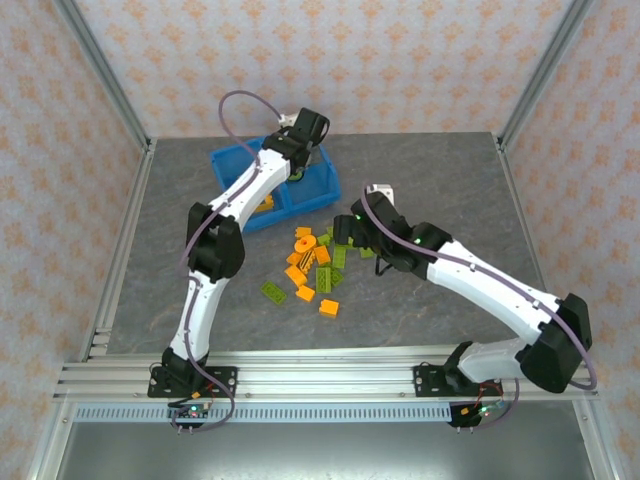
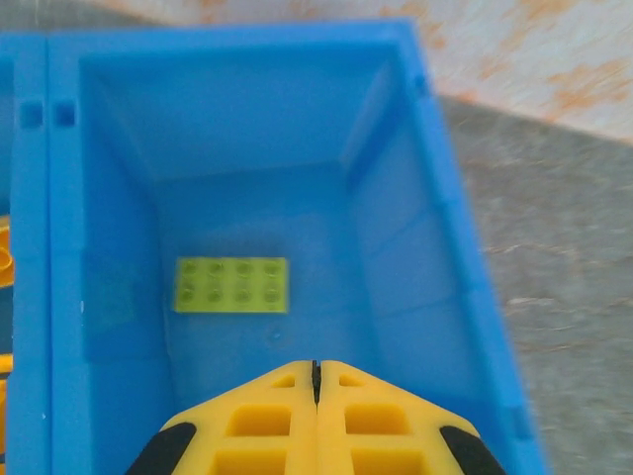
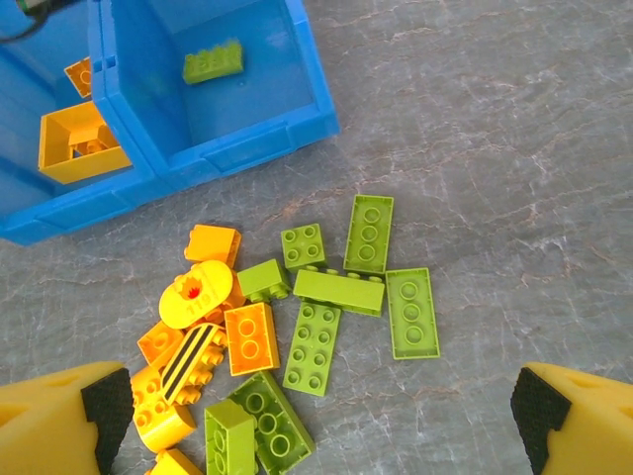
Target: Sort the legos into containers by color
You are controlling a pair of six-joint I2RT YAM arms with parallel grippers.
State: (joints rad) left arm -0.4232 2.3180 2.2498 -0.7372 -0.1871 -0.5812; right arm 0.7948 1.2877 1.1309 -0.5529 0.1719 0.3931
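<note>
Grey marbled tabletop (image 1: 440,180), peach patterned walls (image 1: 400,60) behind. The blue bin (image 1: 318,192) sits toward the far left and has two compartments split by a centre wall. The left arm reaches out over it. The left pincer (image 2: 316,371) hangs above the right-hand compartment w/ its yellow fingers pressed together, nothing btwn them.

On that compartment's floor lies one green brick (image 2: 231,285), eight studs, flat, studs up, apart from the walls (it also shows small at the top of the right wrist view). The other compartment holds the orange frame piece (image 3: 79,143) at its near end, plus a smaller orange brick (image 3: 81,74) farther back.

The rest of the legos (image 1: 315,265) lie loose on the tabletop just in front of the bin, near it but not touching. In the right wrist view the orange ones are mostly on the left of the heap and the green on the right:
- a round-topped orange piece (image 3: 198,292)
- a black-and-yellow striped piece (image 3: 191,358) right beside it
- an orange four-stud brick (image 3: 250,338)
- a green eight-stud plate (image 3: 312,346)
- a green plate (image 3: 412,312) at the right edge

A lone orange block (image 1: 329,307) and a lone green plate (image 1: 273,292) lie a little apart from the heap, on the side nearer the arm bases.

The right pincer (image 3: 320,408) hovers over the heap's right edge. Its fingers are spread wide w/ the black pads facing in, and it holds nothing.
</note>
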